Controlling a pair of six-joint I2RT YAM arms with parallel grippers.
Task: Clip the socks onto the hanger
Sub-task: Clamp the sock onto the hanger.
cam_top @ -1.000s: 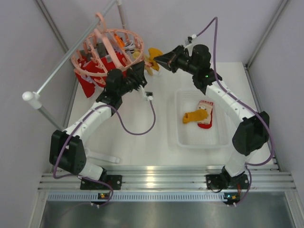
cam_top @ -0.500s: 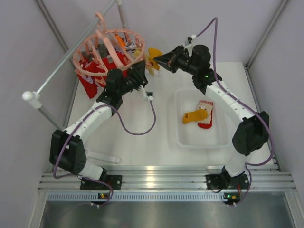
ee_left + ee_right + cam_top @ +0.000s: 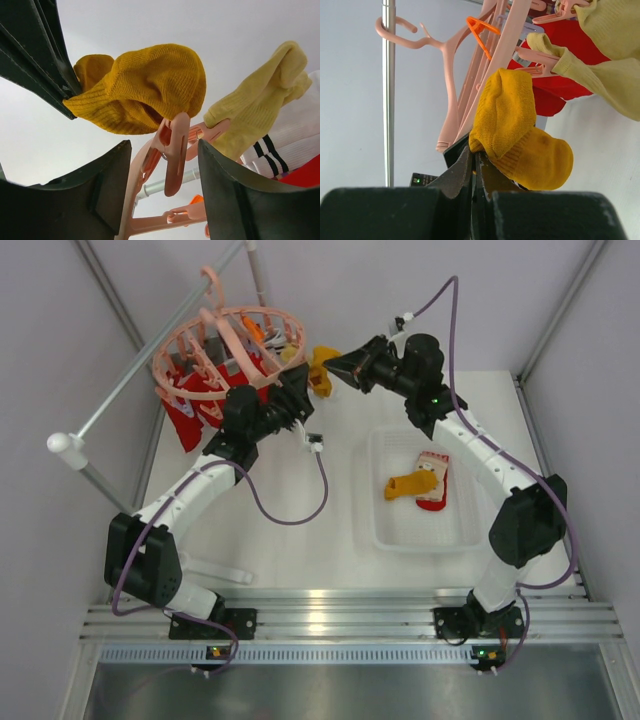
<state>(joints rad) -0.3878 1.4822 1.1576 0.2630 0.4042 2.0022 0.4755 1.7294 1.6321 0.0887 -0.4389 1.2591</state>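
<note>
Jaws: right gripper [image 3: 472, 162] clamped on mustard-yellow knit sock [image 3: 512, 125], left gripper [image 3: 162, 150] apart around salmon-pink plastic peg [image 3: 176, 145]. Sock hides the peg's top end.

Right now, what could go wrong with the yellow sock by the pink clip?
1. The peg seems to bite only a small fold of the mustard sock, so the sock might slip out and drop.
2. The right tool is shut on the sock's edge. Pulling away without opening could tug it free.
3. The left tool has a finger on each side of the peg. A sideways move could knock the peg and swing the hanger.
</note>
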